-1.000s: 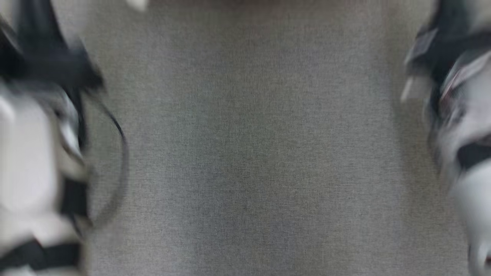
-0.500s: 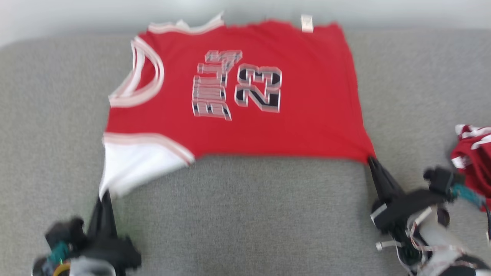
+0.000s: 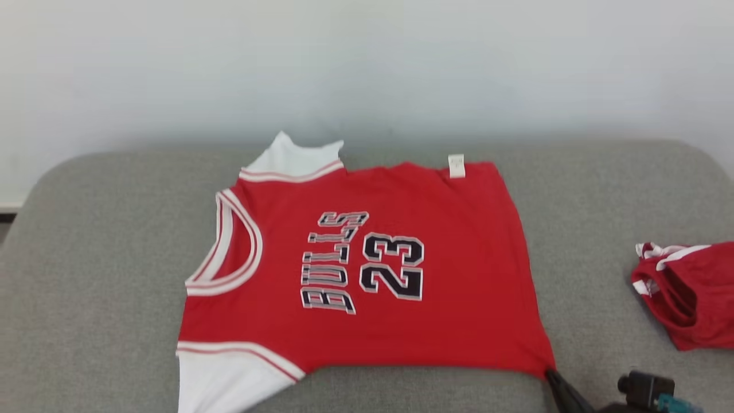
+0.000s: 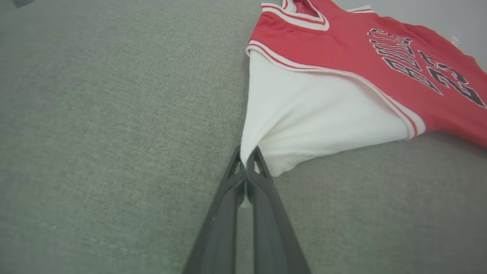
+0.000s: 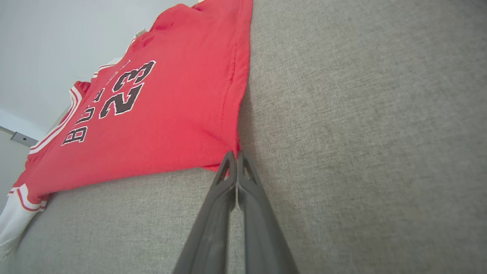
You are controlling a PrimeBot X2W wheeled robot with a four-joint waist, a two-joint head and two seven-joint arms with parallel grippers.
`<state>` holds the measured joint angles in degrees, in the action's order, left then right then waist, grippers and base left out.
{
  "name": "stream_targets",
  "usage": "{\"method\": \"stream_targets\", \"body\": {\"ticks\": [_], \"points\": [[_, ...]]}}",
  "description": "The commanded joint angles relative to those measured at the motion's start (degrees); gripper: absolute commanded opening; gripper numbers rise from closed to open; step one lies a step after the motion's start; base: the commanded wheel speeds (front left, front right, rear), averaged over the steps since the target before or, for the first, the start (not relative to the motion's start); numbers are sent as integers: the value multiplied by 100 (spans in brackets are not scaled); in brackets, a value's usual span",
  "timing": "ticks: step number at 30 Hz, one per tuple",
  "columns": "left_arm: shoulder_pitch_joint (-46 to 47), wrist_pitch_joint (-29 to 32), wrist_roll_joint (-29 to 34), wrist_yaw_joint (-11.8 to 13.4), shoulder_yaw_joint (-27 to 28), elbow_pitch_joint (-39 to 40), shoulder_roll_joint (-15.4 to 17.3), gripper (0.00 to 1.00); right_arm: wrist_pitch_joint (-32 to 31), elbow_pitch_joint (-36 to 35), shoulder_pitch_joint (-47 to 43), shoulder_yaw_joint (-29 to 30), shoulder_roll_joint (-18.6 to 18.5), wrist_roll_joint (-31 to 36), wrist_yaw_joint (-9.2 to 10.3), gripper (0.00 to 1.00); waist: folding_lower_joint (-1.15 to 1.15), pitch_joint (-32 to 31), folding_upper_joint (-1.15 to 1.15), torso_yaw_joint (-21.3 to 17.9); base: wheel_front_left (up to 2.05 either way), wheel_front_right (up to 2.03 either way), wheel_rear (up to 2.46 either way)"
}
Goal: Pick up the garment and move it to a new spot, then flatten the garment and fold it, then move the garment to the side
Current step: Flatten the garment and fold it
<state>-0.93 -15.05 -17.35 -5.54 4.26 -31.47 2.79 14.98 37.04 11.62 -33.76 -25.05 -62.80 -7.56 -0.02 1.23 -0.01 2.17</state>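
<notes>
Comparing the head view with a second before, the whole picture had shifted, so the camera had lifted. Then it showed little but blurred grey fabric. Half a second before, the shirt lay high in the picture. Now the shirt (image 3: 373, 275) sat in the middle, with a pale wall (image 3: 367, 69) above the grey fabric-covered bench (image 3: 86, 258). It lay spread flat on the bench, collar toward the robot's left and hem toward its right.

At the left, the left gripper (image 4: 247, 158) had its jaws pressed together on the near corner of the white sleeve (image 4: 304, 121), which was drawn to a point between the tips. At the right, the right gripper (image 5: 236, 156) had its jaws closed likewise on the near corner of the red hem. These were the same two corners held half a second before.

Across the chest ran "BULLS" (image 3: 330, 269) in dark letters edged white, and beside it the number "23" (image 3: 393, 267). A small white label (image 3: 456, 165) stuck out at the shirt's far edge, its print too small to read. Farther right, well apart from the shirt, a second red garment (image 3: 688, 292) with white trim lay crumpled on the bench.
</notes>
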Motion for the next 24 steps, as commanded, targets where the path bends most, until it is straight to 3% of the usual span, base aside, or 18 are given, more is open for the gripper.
{"method": "stream_targets", "body": {"ticks": [1,13,24], "points": [[-205,-16,-36,25,6,-23,21,0,21,10,-200,21,19,107,13,0,2,-408,1,46,0,0,0],[-968,-16,-34,38,-88,248,19,0,22,-237,-1134,133,108,506,13,0,2,-664,1,15,0,0,0],[190,-17,575,-92,-182,1243,14,0,23,-723,-407,736,250,1072,13,0,2,-110,1,38,0,0,0]]}}
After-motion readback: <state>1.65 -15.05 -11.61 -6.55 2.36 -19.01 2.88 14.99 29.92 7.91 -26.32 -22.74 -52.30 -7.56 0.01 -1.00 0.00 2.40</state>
